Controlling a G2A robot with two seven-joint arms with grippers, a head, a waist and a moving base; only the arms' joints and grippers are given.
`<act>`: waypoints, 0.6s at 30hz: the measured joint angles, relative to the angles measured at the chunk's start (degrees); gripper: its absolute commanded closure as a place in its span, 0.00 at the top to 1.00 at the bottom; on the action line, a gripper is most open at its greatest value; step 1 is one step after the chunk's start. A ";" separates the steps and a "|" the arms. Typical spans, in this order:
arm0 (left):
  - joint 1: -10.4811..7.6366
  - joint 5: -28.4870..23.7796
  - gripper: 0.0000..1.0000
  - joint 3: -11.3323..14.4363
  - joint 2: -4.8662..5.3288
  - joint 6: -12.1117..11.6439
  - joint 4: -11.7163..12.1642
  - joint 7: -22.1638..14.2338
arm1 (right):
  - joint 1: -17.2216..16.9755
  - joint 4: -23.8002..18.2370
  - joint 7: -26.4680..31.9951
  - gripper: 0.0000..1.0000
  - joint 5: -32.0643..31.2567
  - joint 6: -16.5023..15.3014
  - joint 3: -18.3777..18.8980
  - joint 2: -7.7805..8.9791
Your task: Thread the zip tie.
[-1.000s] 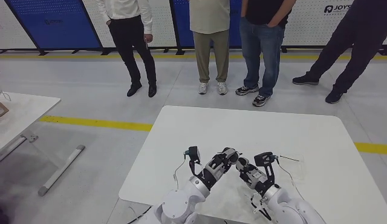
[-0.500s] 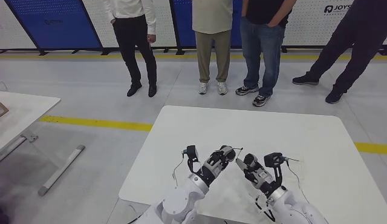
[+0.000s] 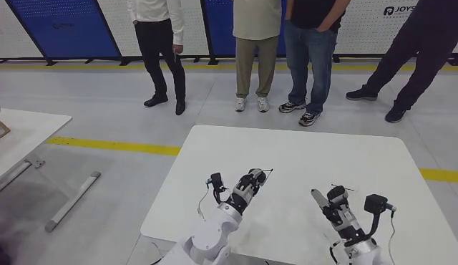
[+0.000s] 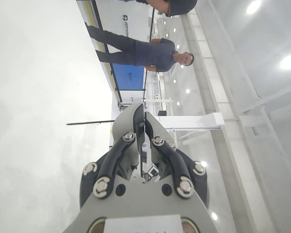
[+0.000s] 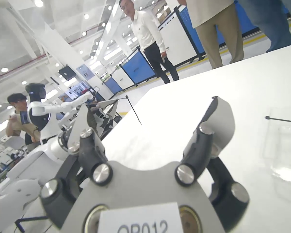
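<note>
My left gripper [image 4: 144, 112] is shut on a thin black zip tie [image 4: 87, 122], whose strap sticks out sideways over the white table [image 3: 300, 150]. In the right wrist view that left gripper [image 5: 111, 105] holds the zip tie [image 5: 134, 111] with its small head up and its strap slanting down to the table. The top view shows the left gripper [image 3: 259, 173] near the table's near left part, with the zip tie [image 3: 268, 170] as a short dark line at its tip. My right gripper [image 5: 150, 112] stands open and holds nothing. In the top view the right gripper [image 3: 320, 198] is well apart from the left one.
A second black zip tie [image 5: 283, 120] lies on a clear plastic bag [image 5: 283, 151] on the table beside the right gripper; in the top view this second tie [image 3: 342, 188] is a faint line. Several people stand beyond the table's far edge.
The two grippers were close together a second ago. The right arm has since drawn back to the right and nearer the robot; the left gripper shifted slightly left with the tie.
</note>
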 measured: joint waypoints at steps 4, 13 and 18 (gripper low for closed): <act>-0.01 -0.07 0.00 -0.01 0.00 0.01 -0.01 -0.10 | 0.07 0.04 0.16 1.00 -0.11 0.00 -0.04 -0.04; -1.15 -0.45 0.00 -0.39 -0.33 -0.24 1.56 2.57 | -0.01 0.23 0.44 1.00 8.46 0.00 1.80 0.01; -2.20 -0.28 0.00 -0.76 -0.65 -0.54 3.32 5.18 | -2.25 0.39 -2.22 1.00 17.17 0.00 6.24 0.48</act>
